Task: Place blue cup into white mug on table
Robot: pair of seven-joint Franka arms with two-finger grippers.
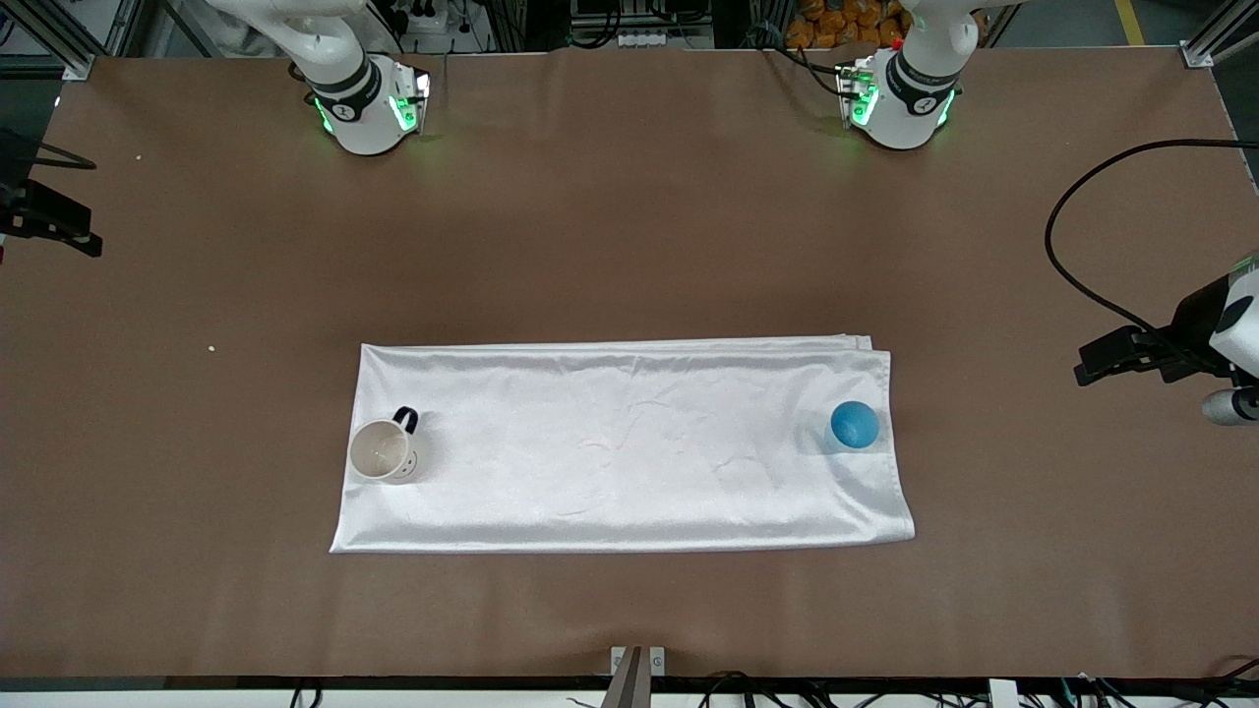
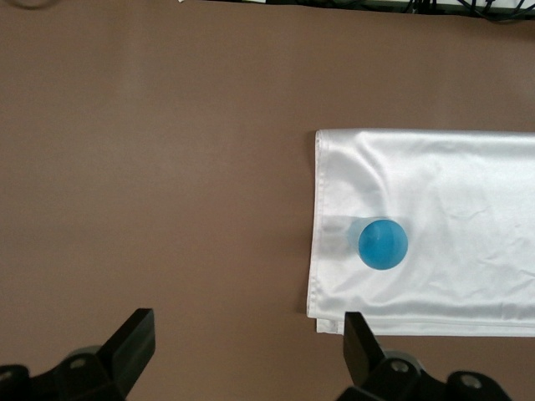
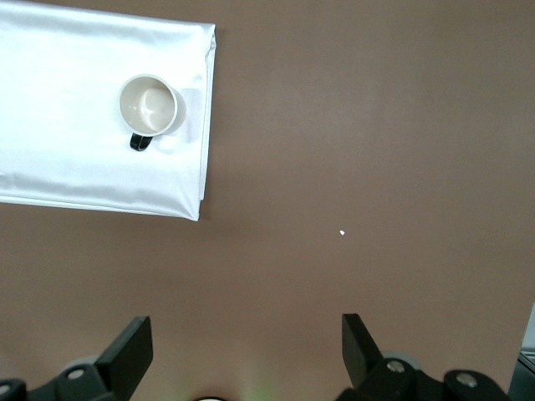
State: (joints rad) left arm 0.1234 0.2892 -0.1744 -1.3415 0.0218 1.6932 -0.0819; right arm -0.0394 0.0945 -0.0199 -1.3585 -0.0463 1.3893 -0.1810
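Cup [image 1: 854,425] and mug [image 1: 383,451] upright at opposite cloth [image 1: 629,452] ends — left gripper [image 2: 248,351] and right gripper [image 3: 247,351] both agape, empty, over table [image 1: 629,216].

A robotics lab, probably: 2 robot arms [image 1: 359,93] bolted along a brown worktop [image 1: 629,226], aluminium framing [image 1: 59,34], trailing cables [image 1: 1082,246].

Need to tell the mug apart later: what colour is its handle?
Dark navy or black, on the white mug; clearest in the right wrist view.

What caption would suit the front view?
Blue cup and white mug sit at opposite ends of a white cloth; neither touched yet.
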